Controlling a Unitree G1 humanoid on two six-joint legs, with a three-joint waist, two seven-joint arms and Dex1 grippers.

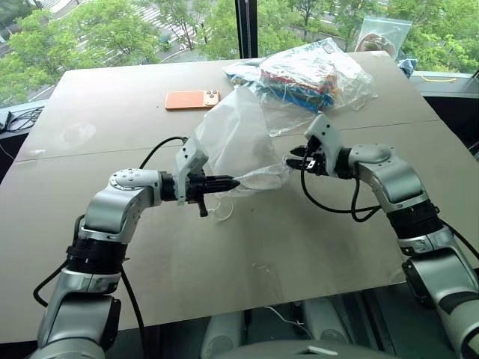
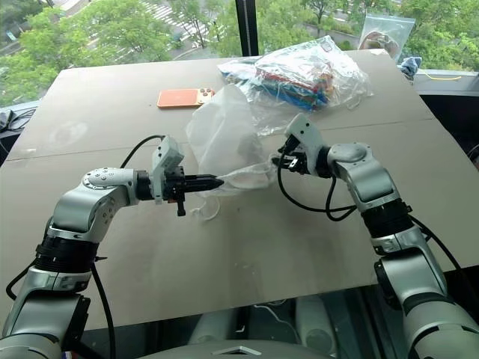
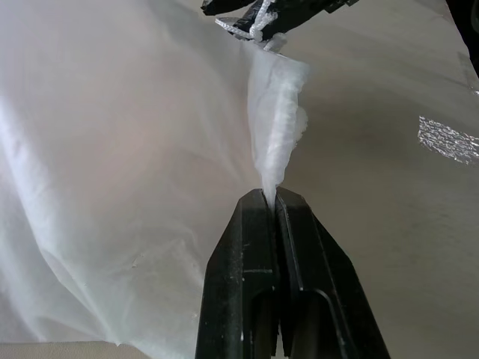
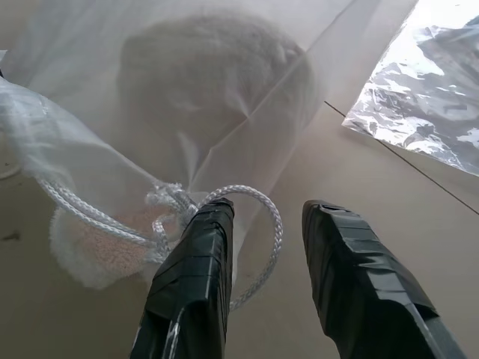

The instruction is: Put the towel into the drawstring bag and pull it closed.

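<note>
The drawstring bag [image 1: 232, 138] stands puffed up on the table's middle, thin and translucent white. Through its wall the towel [image 4: 217, 67] shows as a rounded greyish lump inside. My left gripper [image 1: 236, 182] is shut on the gathered fabric of the bag's mouth [image 3: 278, 134], pointing right. Opposite it, my right gripper [image 1: 290, 161] is at the mouth's other side with its fingers apart. A loop of white cord [image 4: 251, 189] lies around one of the right fingers [image 4: 198, 254], and the gap between them is otherwise bare.
A clear plastic bag [image 1: 307, 75] with colourful contents lies just behind the drawstring bag. An orange phone [image 1: 192, 99] lies back left of it. Another small plastic bag [image 1: 382, 34] leans at the far right edge. The table [image 1: 299, 254] ends close in front.
</note>
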